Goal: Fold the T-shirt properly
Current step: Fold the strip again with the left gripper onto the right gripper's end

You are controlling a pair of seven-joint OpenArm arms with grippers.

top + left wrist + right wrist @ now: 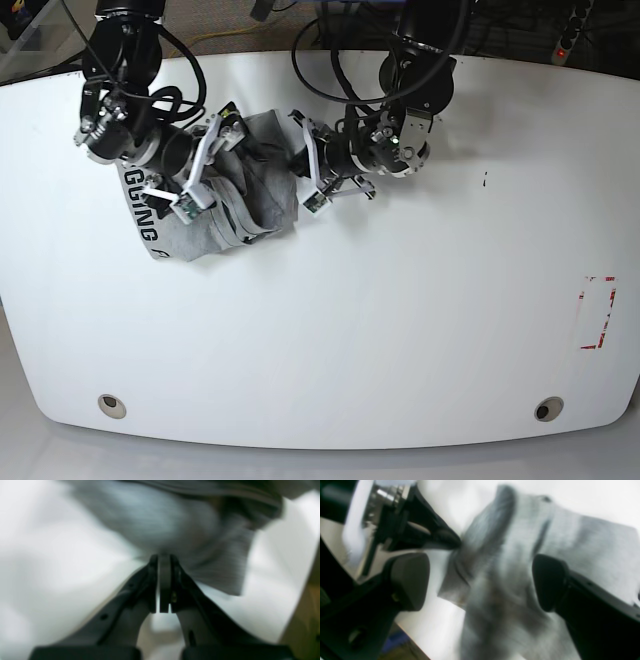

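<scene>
Base view: bunched T-shirt (235, 195) on white table (380, 330); left tool (163, 562) pinching its cloth, right tool (480, 580) spread wide, holding nothing.

A robotics lab: white table (400, 330) with taped marker (597, 313), cables (330, 60) behind.

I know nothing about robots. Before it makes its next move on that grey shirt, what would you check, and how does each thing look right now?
1. Left gripper shut on the T-shirt edge: ok.
2. Right gripper open, cloth between its fingers ungripped: ok.
3. T-shirt lying flat: not ok, it is bunched between the arms.
4. Shirt fully on the table: ok.
5. Lettering fully showing: not ok, only part visible.
6. Which shirt part the left gripper holds: cannot tell, too blurred.
</scene>
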